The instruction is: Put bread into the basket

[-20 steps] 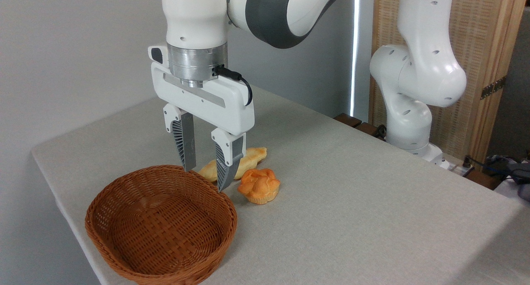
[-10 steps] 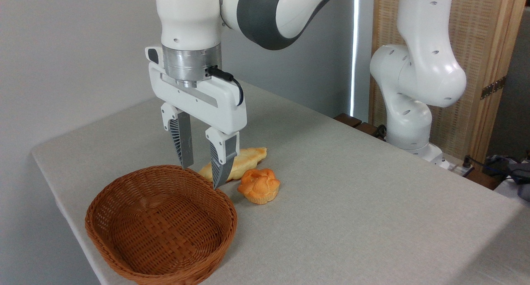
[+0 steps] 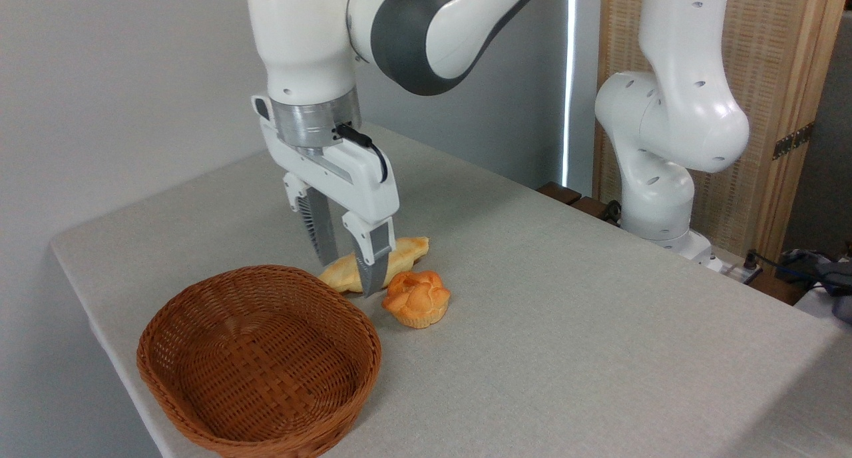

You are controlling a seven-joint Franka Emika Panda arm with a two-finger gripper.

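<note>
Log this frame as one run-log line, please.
phase: approach | gripper: open, empty, above braided loaf | bread: on table | basket: empty

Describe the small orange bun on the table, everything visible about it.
The bread is a small round bun with a lumpy, flower-like orange top and a paler ridged base, looking like a toy muffin. It sits upright on the grey table, just right of the wicker basket and outside it, in front of a longer pale braided loaf. The open gripper hangs beside it at the loaf, not holding it.
</note>
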